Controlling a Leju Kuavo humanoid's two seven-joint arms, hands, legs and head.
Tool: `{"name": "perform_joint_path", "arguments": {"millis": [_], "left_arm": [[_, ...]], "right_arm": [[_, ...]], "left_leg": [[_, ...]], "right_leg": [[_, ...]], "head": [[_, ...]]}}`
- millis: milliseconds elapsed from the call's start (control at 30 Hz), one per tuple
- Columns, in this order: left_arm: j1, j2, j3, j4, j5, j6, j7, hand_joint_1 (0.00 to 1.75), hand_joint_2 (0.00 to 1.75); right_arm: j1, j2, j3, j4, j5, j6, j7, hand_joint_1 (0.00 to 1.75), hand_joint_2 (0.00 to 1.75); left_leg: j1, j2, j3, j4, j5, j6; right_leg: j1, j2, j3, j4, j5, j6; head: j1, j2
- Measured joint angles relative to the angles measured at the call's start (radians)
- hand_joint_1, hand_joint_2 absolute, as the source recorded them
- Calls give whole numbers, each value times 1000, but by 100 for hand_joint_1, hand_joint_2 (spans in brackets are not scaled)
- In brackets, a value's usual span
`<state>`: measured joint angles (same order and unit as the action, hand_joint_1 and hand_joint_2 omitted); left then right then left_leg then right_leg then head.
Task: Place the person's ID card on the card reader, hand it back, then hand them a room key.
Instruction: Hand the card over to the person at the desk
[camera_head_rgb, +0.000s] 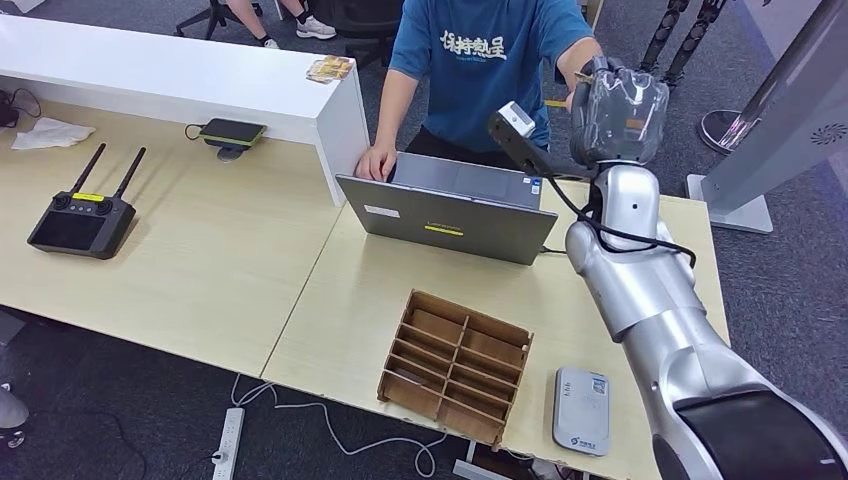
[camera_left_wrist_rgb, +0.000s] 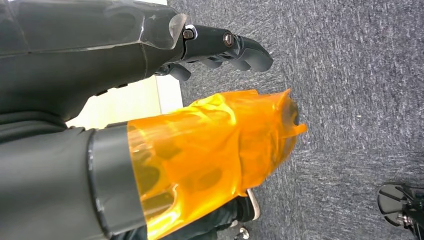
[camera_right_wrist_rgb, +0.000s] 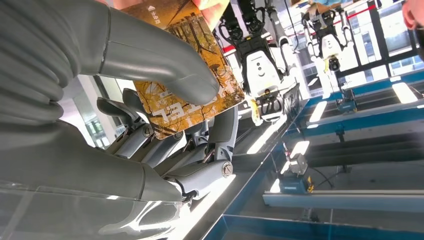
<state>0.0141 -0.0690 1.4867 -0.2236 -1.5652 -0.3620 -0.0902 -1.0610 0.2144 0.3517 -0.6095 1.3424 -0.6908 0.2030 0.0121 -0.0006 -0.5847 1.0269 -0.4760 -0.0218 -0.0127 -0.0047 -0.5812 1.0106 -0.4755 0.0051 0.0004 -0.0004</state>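
Your right hand (camera_head_rgb: 618, 112), raised toward the person (camera_head_rgb: 480, 70): one yellow patterned card (camera_right_wrist_rgb: 192, 75), pinched between thumb above and fingers (camera_right_wrist_rgb: 220, 135) beneath. Your left hand (camera_left_wrist_rgb: 150, 45): fingers curled, holding nothing. On your counter (camera_head_rgb: 340, 290): one card reader (camera_head_rgb: 582, 410), one wooden organizer (camera_head_rgb: 457, 365), one laptop (camera_head_rgb: 448, 215).

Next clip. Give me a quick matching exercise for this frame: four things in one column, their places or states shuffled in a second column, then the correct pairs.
Things:
1. card
2. card reader
3. wooden organizer
4. laptop

Places or states:
A. open on the desk in front of the person
B. lying flat at the desk's near edge, nothing on it
C. pinched by the right robot hand
D. compartmented box beside the card reader

Pairs: 1-C, 2-B, 3-D, 4-A
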Motion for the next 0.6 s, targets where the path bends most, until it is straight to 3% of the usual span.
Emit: {"name": "perform_joint_path", "arguments": {"millis": [33, 67, 267, 600], "left_arm": [[0, 0, 0, 0, 0, 0, 0, 0, 0], [0, 0, 0, 1, 0, 0, 0, 0, 0], [0, 0, 0, 1, 1, 0, 0, 0, 0], [1, 0, 0, 1, 1, -3, 0, 0, 0]], "right_arm": [[0, 0, 0, 2, 0, 1, -2, 27, 175], [0, 0, 1, 4, 0, 5, -3, 0, 175], [-1, 2, 13, 9, 1, 47, -7, 0, 175], [3, 6, 30, 1, -4, 40, -19, 0, 175]], "left_leg": [[0, 0, 0, 0, 0, 0], [0, 0, 0, 0, 0, 0], [0, 0, 0, 0, 0, 0], [0, 0, 0, 0, 0, 0]], "right_leg": [[0, 0, 0, 0, 0, 0], [0, 0, 0, 0, 0, 0], [0, 0, 0, 0, 0, 0], [0, 0, 0, 0, 0, 0]], "head": [[0, 0], [0, 0], [0, 0], [0, 0]]}}
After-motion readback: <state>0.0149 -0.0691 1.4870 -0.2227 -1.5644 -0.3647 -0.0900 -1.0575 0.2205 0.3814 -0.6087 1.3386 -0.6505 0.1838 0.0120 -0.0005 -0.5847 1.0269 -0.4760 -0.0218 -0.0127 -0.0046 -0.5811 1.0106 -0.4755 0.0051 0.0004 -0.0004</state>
